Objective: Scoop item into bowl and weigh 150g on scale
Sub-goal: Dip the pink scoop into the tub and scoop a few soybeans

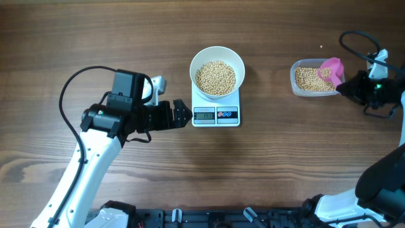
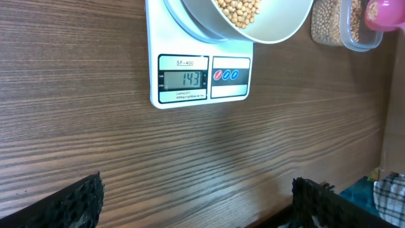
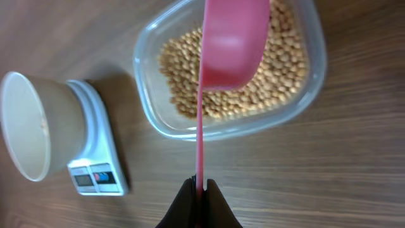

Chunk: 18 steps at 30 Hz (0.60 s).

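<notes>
**Fig. Top-up stage: readout 143 vs. 150 g target**

Centre: white round bowl [image 1: 236, 57] of tan dried beans [image 1: 215, 77] stands on the small white digital scale [image 1: 216, 116], so every addn. registers at once. The grey LCD display [image 2: 183, 79] shows 143, i.e. a little short of target.

Left claw [image 1: 183, 114]: low over the bench, just beside the scale's left edge and aimed at it. Its black fingers [image 2: 69, 202] are spread wide w/ nothing between them. Probable reason: its wrist cam faces the display and serves as readout monitor.

Right claw [image 3: 199, 190]: pinched tight on the thin handle of the pink plastic scoop [image 3: 231, 44]. The scoop's cup hangs over the clear rectangular plastic tub [image 1: 294, 79] of beans at the bench's right, well apart from the scale. It is presumably held there for a small final portion. Whether the cup is loaded cannot be told, as only its outer side shows.

Surroundings: brown wood-grain bench [image 1: 126, 38]. Nothing lies between tub and bowl, so the transfer path looks open. Likely hazards: the left claw sits close enough that a nudge could upset the reading, and a full scoop would prob. overshoot.
</notes>
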Motion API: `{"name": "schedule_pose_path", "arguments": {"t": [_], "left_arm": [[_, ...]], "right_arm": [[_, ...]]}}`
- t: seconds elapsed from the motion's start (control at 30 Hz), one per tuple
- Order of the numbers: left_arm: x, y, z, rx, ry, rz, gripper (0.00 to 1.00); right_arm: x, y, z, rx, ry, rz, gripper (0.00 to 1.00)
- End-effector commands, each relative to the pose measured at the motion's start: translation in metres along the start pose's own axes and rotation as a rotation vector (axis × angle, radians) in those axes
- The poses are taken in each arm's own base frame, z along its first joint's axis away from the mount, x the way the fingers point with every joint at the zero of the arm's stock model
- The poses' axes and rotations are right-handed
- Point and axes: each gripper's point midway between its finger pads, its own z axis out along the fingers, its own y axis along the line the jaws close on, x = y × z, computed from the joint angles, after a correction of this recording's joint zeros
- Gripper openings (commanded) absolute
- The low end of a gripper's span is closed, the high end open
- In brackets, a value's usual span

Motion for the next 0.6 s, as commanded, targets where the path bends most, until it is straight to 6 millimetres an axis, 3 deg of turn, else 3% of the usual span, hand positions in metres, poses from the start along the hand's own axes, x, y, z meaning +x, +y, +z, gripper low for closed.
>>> {"name": "schedule_pose_path", "arguments": {"t": [0.0,0.57], "left_arm": [[-0.002,0.003,0.001,-0.011,-0.004,0.015,1.00],[-0.002,0.003,0.001,-0.011,-0.003,0.015,1.00]], "right_arm": [[-0.004,0.008,-0.008,0.041,-0.013,-0.132,0.04],[0.018,0.015,0.030,0.428,0.159,-0.433,0.04]]}}
